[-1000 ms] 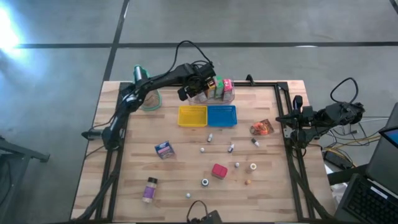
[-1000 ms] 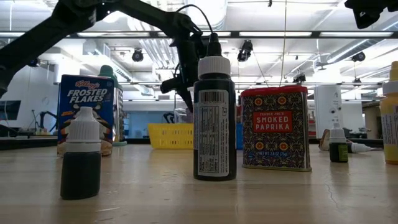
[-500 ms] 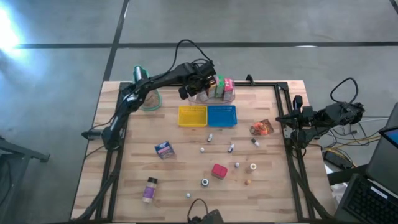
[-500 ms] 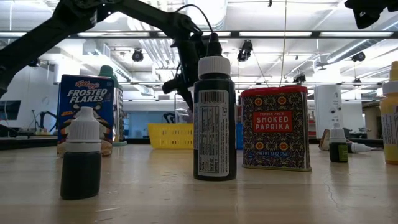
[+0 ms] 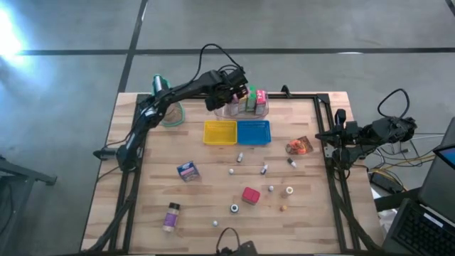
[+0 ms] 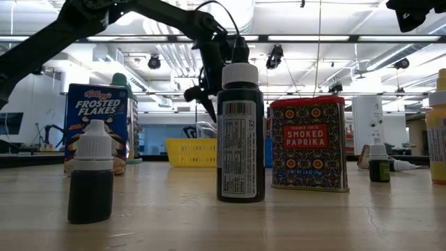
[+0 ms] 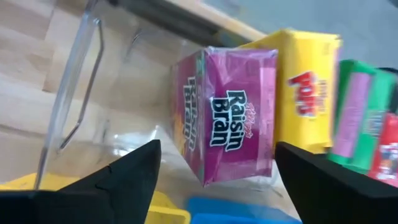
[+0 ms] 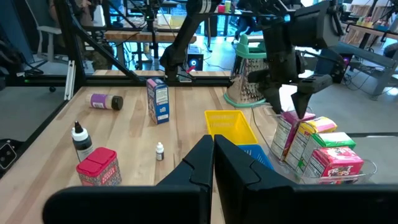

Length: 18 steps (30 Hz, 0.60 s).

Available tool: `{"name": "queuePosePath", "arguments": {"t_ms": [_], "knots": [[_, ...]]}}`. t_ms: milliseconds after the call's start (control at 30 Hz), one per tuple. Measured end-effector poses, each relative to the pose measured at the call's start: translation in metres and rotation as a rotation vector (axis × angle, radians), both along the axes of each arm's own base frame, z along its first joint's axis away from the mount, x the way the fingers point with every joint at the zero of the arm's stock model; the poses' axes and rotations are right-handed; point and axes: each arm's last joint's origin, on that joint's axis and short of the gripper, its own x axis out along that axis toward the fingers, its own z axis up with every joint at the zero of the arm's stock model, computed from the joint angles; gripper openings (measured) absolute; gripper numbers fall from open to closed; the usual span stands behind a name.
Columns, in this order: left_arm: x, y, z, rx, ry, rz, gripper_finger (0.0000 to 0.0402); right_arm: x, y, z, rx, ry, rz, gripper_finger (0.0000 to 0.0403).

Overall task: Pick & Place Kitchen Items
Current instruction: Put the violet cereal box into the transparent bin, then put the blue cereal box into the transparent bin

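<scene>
Both wrist views show the purple carton standing free in the clear bin under spread fingers, while the left gripper hovers released and the right gripper rests clenched at the table's edge.

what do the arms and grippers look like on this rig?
Both arms are dark, slim and jointed. The left gripper ends in two short black fingers below a boxy black wrist; a black cable loops over that arm. The right gripper is equally dark, with tangled black cables trailing behind its base.
</scene>
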Motion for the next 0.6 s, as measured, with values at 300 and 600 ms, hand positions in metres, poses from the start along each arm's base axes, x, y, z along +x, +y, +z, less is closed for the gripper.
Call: {"name": "queuePosePath", "arguments": {"t_ms": [300, 600], "knots": [[0.005, -0.011, 0.027, 0.078, -0.024, -0.054, 0.032, 0.0, 0.0, 0.0, 0.0, 0.0, -0.001, 0.0008], [-0.002, -0.077, 0.075, 0.151, 0.008, -0.282, 0.0321, 0.0, 0.0, 0.0, 0.0, 0.0, 0.0, 0.0008]]}}
